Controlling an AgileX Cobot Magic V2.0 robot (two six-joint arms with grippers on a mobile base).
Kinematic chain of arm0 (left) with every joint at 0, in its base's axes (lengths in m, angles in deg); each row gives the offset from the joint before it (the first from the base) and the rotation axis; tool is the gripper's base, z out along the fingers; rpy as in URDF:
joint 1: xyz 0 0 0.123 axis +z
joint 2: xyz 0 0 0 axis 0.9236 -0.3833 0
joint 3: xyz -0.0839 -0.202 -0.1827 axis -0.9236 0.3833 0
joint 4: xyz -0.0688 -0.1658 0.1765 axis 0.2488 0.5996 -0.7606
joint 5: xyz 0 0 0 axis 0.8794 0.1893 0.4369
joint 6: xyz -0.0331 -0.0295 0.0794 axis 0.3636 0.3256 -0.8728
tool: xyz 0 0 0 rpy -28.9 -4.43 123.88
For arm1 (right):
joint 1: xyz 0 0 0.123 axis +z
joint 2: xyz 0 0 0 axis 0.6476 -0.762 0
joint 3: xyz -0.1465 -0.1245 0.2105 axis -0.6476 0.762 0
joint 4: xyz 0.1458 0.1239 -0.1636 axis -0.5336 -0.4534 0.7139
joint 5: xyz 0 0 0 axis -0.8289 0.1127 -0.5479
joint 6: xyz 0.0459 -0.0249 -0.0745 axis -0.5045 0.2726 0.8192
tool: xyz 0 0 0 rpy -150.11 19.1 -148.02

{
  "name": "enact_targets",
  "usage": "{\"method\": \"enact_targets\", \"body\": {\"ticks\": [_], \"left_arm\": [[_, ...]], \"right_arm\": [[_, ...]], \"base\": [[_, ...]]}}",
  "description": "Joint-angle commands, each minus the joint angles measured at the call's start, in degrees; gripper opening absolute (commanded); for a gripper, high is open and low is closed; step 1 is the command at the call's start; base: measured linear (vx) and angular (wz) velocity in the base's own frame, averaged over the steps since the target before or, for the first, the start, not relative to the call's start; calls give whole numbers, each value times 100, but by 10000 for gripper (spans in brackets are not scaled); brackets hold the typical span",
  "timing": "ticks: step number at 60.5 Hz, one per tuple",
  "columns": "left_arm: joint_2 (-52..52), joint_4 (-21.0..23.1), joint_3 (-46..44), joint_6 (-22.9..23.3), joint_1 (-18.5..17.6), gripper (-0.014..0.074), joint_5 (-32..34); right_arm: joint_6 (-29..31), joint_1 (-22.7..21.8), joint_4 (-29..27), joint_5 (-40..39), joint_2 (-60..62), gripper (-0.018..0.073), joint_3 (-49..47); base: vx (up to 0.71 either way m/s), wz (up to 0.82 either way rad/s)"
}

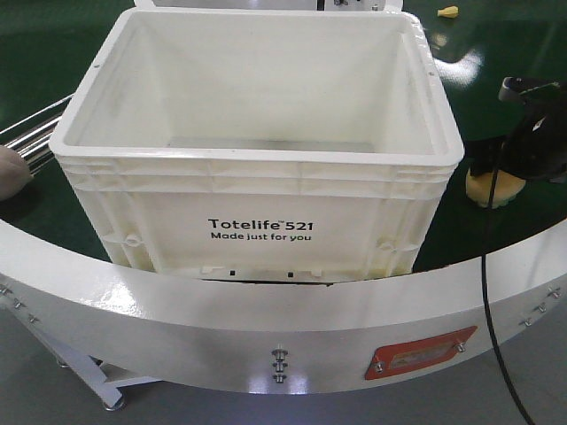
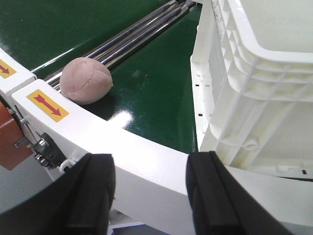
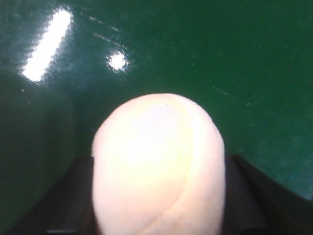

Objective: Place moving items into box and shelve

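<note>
- The pale ball (image 3: 159,166) sits between your right fingers (image 3: 259,196), which look closed on it, low over the green counter (image 1: 496,62), right of the box (image 1: 257,204).
- The box shows nothing inside yet; shelving is still to do. A pink ball (image 2: 87,81) lies to its left.
- Your left fingers (image 2: 93,196) hang wide apart, empty, short of that ball.

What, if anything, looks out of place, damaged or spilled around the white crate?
Nothing stands out. The white crate stands upright and whole on the green belt. A pink ball lies loose beside the metal rods, and the right pincer holds a pale ball.
</note>
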Motion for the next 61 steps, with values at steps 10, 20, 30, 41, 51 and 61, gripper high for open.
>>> {"method": "enact_targets", "body": {"ticks": [10,20,30,41,51,61], "left_arm": [[-70,22,-178,42,-11,461,374],[-70,22,-178,42,-11,459,374],[-70,22,-178,42,-11,447,374],[-70,22,-178,42,-11,447,379],[-70,22,-178,42,-11,447,379],[-70,22,-178,42,-11,447,374]], "right_arm": [[351,83,75,-663,1421,325,-206],[377,519,74,-822,2221,325,-588],[377,1357,-30,-1181,2710,325,-852],[377,2342,-34,-1524,2708,325,-852],[482,3069,-24,-1578,2380,330,-852],[691,3419,-24,-1447,2004,459,-852]], "base": [[0,0],[0,0],[0,0],[0,0],[0,0],[0,0]]}}
